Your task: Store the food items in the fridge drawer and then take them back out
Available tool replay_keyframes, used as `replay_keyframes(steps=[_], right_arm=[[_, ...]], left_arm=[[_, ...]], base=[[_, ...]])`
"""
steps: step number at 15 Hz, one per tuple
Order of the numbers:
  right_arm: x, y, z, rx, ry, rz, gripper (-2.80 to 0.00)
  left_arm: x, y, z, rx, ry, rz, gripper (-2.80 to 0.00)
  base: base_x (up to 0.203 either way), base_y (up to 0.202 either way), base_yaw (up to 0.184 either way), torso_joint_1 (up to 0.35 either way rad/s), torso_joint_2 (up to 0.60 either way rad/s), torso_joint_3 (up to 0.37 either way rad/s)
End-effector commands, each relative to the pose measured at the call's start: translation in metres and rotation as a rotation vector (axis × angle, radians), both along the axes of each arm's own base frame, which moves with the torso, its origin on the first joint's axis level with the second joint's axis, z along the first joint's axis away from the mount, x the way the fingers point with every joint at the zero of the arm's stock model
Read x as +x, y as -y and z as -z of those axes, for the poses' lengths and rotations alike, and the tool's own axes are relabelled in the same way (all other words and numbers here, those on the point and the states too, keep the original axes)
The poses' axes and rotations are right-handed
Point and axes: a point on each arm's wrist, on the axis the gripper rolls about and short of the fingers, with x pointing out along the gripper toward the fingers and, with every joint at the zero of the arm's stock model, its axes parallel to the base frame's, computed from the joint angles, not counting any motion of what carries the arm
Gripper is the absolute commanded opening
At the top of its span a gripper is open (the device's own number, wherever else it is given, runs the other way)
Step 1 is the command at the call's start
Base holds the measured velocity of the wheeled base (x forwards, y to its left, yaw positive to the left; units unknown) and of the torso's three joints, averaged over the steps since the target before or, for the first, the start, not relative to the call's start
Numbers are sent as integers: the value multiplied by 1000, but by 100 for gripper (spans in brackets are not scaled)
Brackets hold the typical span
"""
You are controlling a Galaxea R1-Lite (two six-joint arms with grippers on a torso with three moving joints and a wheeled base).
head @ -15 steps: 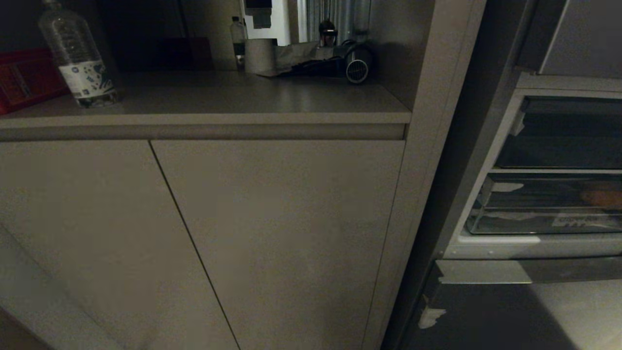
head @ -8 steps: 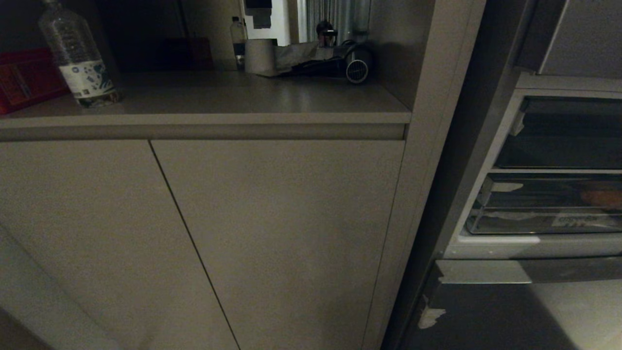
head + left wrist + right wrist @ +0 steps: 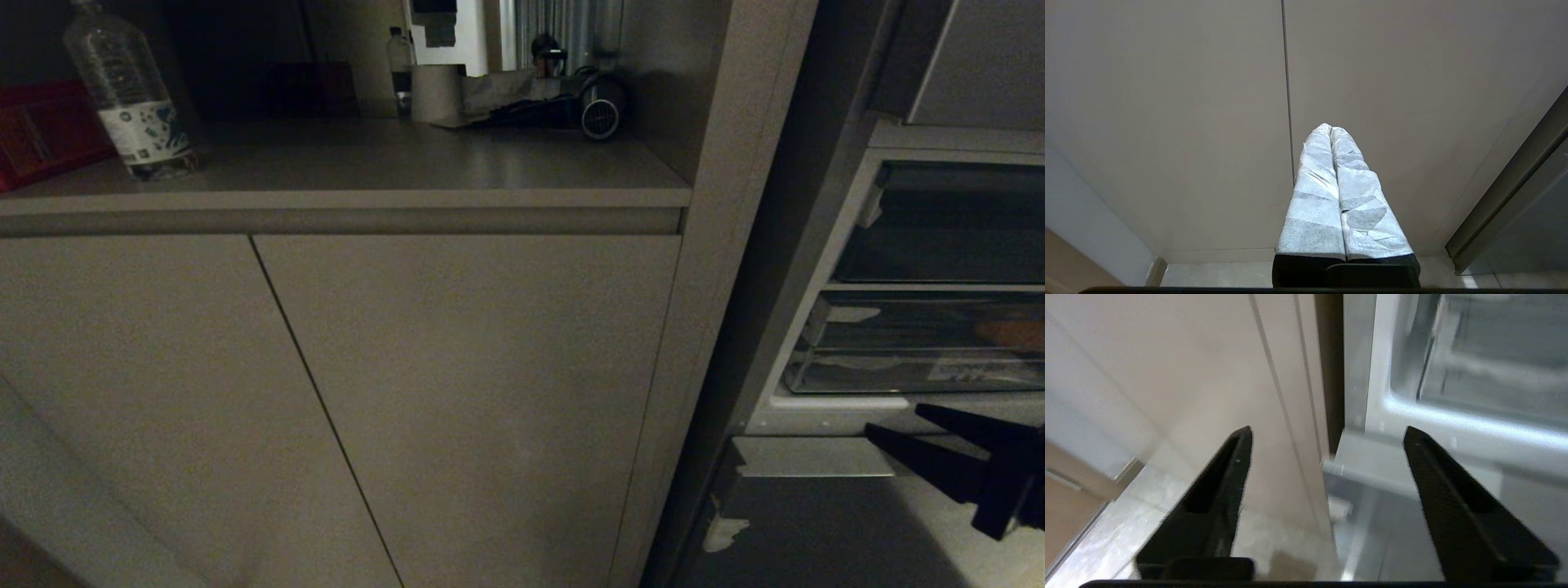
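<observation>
The fridge drawer (image 3: 898, 343), a clear bin with a dark front and whitish tape scraps, sits in the open fridge at the right. A tan rounded shape (image 3: 1012, 332) shows dimly in it at the frame's edge, seemingly the potato. The bell pepper is out of view. My right gripper (image 3: 894, 418) juts in from the lower right just below the drawer, its black fingers spread open and empty. In the right wrist view it (image 3: 1327, 430) faces the seam between cabinet and fridge. My left gripper (image 3: 1329, 127), with white-wrapped fingers pressed shut, points at the cabinet doors (image 3: 1208, 102).
A beige cabinet (image 3: 457, 392) fills the left and middle. On its counter (image 3: 367, 175) stand a water bottle (image 3: 131, 98), a paper roll (image 3: 434, 92) and a dark appliance (image 3: 602, 114). A grey lower fridge panel (image 3: 816, 531) carries one tape scrap. A second dark compartment (image 3: 947, 229) lies above the drawer.
My right gripper has come into the head view from the lower right, fingers open; it was not visible before. Nothing else has shifted.
</observation>
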Motion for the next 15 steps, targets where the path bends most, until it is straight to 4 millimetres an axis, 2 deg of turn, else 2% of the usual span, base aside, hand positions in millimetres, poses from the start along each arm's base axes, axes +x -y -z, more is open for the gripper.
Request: replay_keyframes(steps=[1, 6, 9, 15], right_arm=[[35, 3, 13, -4, -10, 37, 0], [49, 11, 7, -26, 100, 215, 0], [50, 11, 8, -24, 112, 234, 0], [77, 12, 19, -19, 103, 266, 0]], left_arm=[[0, 0, 0, 0, -1, 0, -280], [0, 0, 0, 0, -1, 0, -280], [0, 0, 0, 0, -1, 0, -280], [0, 0, 0, 0, -1, 0, -280]], base=[[0, 0, 0, 0, 0, 0], [0, 0, 0, 0, 0, 0], [0, 0, 0, 0, 0, 0], [0, 0, 0, 0, 0, 0]])
